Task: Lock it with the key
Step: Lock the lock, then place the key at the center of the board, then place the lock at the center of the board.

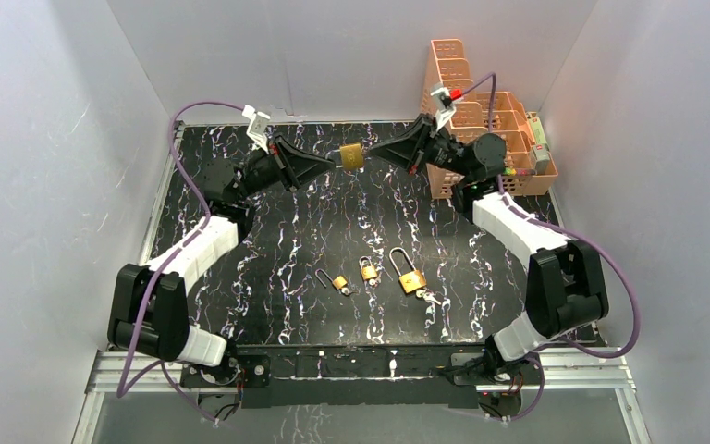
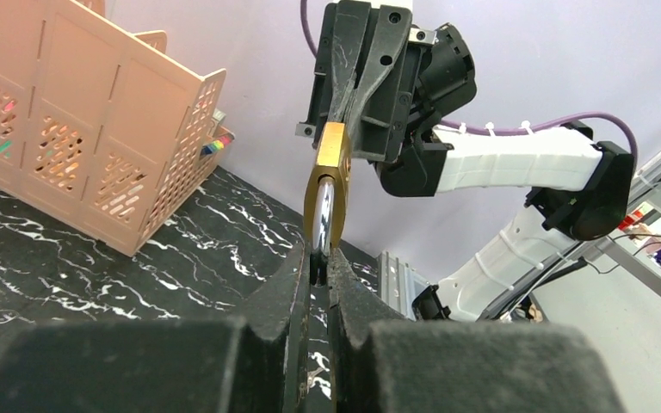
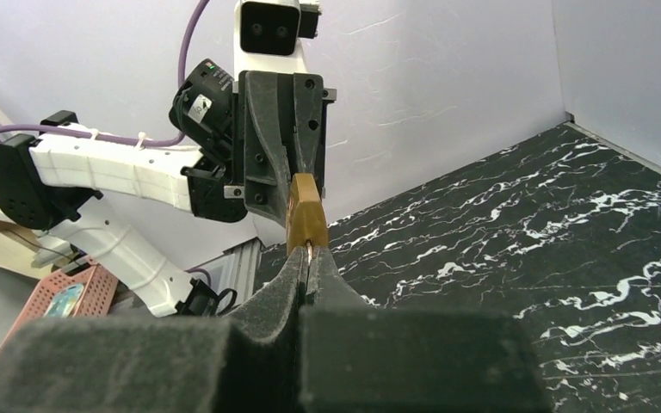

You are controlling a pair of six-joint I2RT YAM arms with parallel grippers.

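Holding padlock (image 1: 351, 155) midair between 2 end effectors, above far middle of bench (image 1: 287, 240).
Clenched on 1 end with left end effector (image 1: 335, 160), clenched on opposite end with right end effector (image 1: 370, 154).

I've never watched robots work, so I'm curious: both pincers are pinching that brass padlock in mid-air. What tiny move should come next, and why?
Probably a gentle twist of the right pincer. It is shut on what looks like the key at one end of the brass padlock, while the left pincer clamps the other end, steadying it.
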